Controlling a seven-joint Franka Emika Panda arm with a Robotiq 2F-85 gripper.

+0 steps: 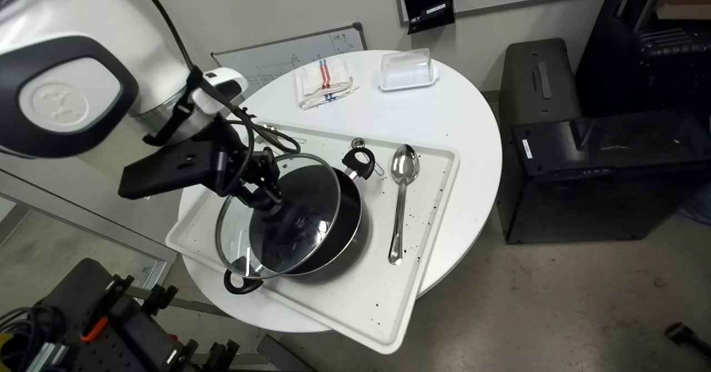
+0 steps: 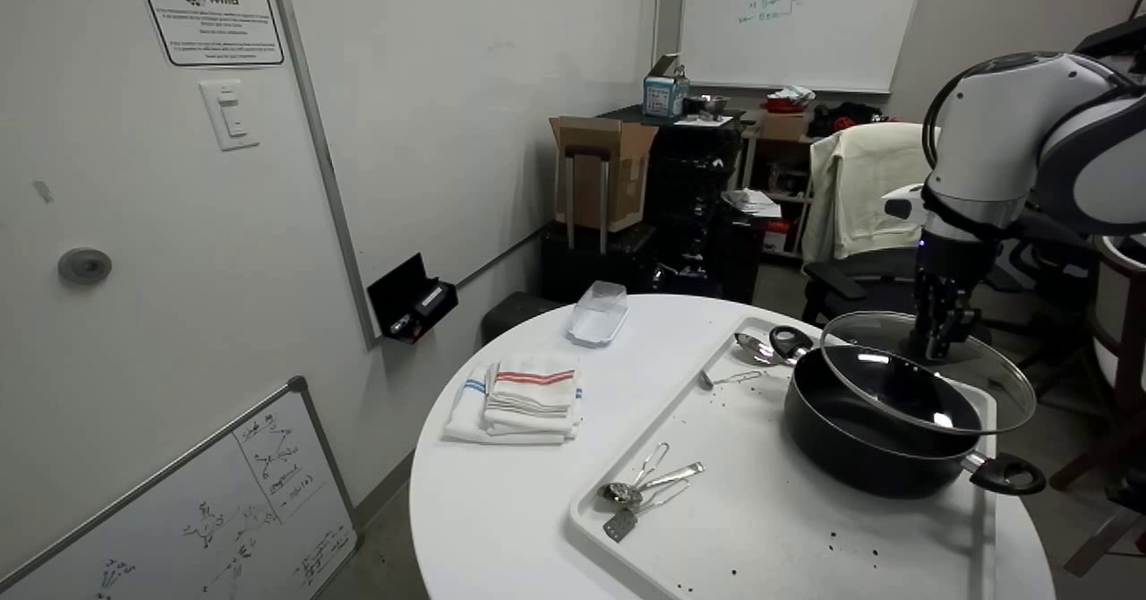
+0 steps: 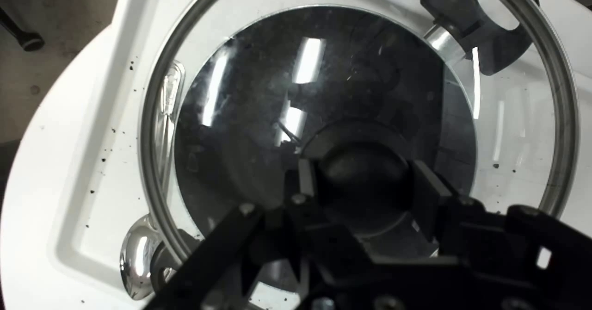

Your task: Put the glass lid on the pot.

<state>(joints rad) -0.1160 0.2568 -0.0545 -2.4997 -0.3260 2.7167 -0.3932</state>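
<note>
The glass lid (image 1: 311,216) is a round clear disc with a metal rim and a dark central knob (image 3: 363,176). It also shows in an exterior view (image 2: 904,394) and the wrist view (image 3: 259,106). My gripper (image 3: 363,185) is shut on the knob, one finger on each side; the gripper also shows in both exterior views (image 1: 269,200) (image 2: 936,345). The black pot (image 2: 859,457) is below the lid, its rim partly uncovered (image 1: 351,219). The lid is held off-centre over the pot, shifted toward the robot arm. It does not touch the rim.
The pot stands on a white tray (image 1: 355,311) on a round white table (image 1: 472,133). A metal spoon (image 1: 402,177) lies beside the pot. Small utensils (image 2: 631,497) lie on the tray. Folded towels (image 1: 325,83) and a lidded white dish (image 1: 408,75) stand at the table's edge.
</note>
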